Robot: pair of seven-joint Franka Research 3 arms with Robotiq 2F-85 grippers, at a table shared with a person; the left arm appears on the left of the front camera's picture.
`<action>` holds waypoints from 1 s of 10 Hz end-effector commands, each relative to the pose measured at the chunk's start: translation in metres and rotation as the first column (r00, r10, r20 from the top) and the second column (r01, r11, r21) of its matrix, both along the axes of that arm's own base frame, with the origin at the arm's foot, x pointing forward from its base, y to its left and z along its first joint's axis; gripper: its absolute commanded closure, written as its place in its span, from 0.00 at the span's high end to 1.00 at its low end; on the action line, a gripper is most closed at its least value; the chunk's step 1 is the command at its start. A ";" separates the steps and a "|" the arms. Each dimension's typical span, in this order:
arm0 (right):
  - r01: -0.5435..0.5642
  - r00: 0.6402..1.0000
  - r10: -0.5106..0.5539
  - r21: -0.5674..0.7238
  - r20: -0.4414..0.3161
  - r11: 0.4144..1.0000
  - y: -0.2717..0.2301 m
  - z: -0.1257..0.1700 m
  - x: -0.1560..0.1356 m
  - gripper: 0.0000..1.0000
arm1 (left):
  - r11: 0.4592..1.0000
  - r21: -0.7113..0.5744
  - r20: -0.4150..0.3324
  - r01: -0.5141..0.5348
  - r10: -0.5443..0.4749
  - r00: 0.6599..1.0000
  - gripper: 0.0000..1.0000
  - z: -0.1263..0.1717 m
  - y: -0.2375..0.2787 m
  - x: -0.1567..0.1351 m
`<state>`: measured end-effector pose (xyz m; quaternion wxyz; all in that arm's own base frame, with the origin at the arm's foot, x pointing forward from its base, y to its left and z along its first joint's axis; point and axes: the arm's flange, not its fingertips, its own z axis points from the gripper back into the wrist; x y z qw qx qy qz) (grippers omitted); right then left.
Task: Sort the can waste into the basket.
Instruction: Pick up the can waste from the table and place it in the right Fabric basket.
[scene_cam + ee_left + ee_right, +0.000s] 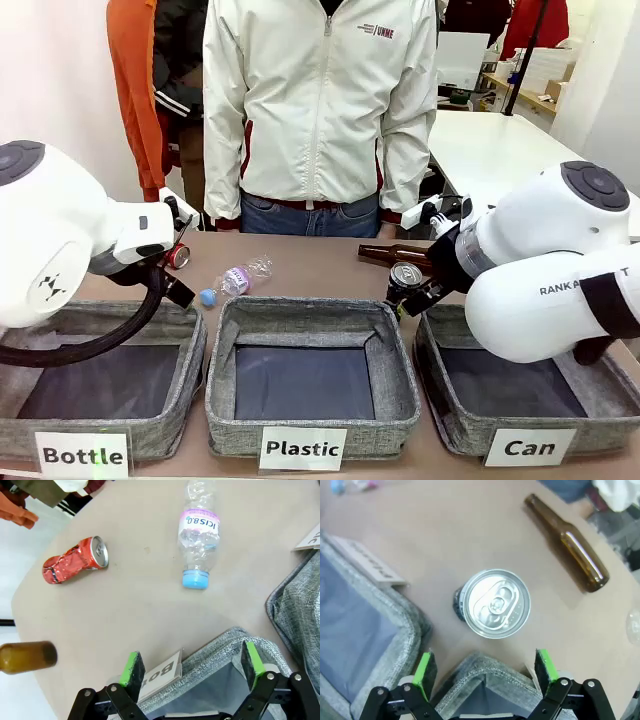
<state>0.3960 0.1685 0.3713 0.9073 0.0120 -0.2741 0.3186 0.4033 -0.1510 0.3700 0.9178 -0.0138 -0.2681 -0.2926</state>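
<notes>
Currently neither can is in the basket (pixel 437 392), the grey bin labelled "Can" at the lower right of the front view, and both tools are spread wide with nothing between their pads. The right gripper (pixel 485 666) hangs over a corner of that bin, while the black can (pixel 492 603) stands upright in the middle of the right wrist view, just beside the rim. The jaws are not centred on it, so a straight drop could snag the fabric wall or clip the silver top and tip the can toward the brown bottle (pixel 567 542) at the upper right. The red can (pixel 75 561) lies on its side at the upper left of the left wrist view, near the edge of the table (pixel 150 610) and well apart from the left gripper (pixel 191 659); dented and round, it could roll off or squirm out of a poor pinch. A release over the neighbouring "Plastic" bin (pixel 222 390) would also missort it.
</notes>
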 end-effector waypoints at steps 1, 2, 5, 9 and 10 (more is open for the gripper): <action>0.000 1.000 0.000 0.000 0.000 1.000 0.000 0.000 0.000 1.00 | 1.000 0.000 0.000 0.000 0.000 1.000 1.00 0.000 0.000 0.000; 0.000 1.000 0.000 0.000 0.000 1.000 0.000 0.000 0.000 1.00 | 1.000 0.000 0.000 0.000 0.000 1.000 1.00 0.000 0.000 0.000; 0.000 1.000 0.000 0.000 0.000 1.000 0.000 0.000 0.000 1.00 | 1.000 0.000 0.000 0.000 0.000 1.000 1.00 0.000 0.000 0.000; 0.000 1.000 0.000 0.000 0.000 1.000 0.000 0.000 0.000 1.00 | 1.000 0.000 0.000 0.000 0.000 1.000 1.00 0.000 0.000 0.000; 0.000 1.000 0.000 0.000 0.000 1.000 0.000 0.000 0.000 1.00 | 1.000 0.000 0.000 0.000 0.000 1.000 1.00 0.000 0.000 0.000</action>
